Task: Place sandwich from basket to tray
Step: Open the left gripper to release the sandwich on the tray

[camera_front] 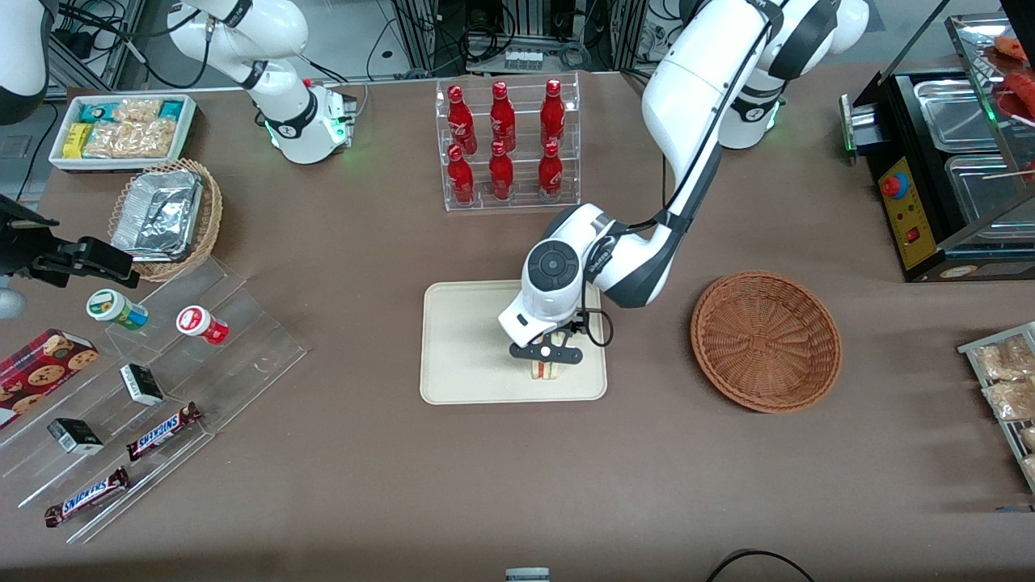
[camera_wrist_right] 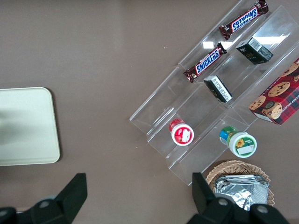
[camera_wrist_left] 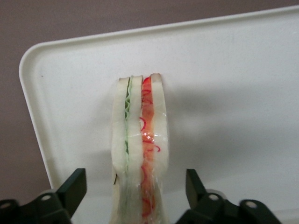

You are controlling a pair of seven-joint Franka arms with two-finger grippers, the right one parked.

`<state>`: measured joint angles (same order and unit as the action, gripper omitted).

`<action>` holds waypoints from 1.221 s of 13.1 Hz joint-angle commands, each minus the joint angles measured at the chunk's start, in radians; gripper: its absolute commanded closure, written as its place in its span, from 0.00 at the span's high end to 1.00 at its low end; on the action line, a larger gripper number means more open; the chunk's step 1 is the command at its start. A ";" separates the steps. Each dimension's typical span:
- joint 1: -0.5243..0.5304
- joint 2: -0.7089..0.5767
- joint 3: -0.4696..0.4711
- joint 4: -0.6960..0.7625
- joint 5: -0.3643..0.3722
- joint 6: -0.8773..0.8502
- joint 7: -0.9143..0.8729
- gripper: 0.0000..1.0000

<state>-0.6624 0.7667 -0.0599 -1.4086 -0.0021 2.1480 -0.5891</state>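
We see the sandwich (camera_wrist_left: 140, 149) standing on the tray (camera_wrist_left: 224, 70) between the 2 spread, non-touching fingers (camera_wrist_left: 74, 186) of the gripper (camera_front: 547, 361)

Even, bright overhead light; my arm throws a soft shadow across the tray (camera_front: 461, 339). Close up, the sandwich (camera_wrist_left: 140, 140) is sharp, though my fingers (camera_wrist_left: 74, 186) look slightly blurred, perhaps too near the lens.
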 commanded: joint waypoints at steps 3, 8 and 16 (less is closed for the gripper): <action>0.003 -0.049 0.008 0.022 -0.001 -0.023 -0.001 1.00; 0.012 -0.113 0.049 0.020 0.008 -0.025 -0.017 1.00; 0.174 -0.228 0.061 0.036 0.008 -0.112 -0.002 1.00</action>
<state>-0.5247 0.5871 0.0072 -1.3688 0.0016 2.0876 -0.5956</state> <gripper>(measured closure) 0.000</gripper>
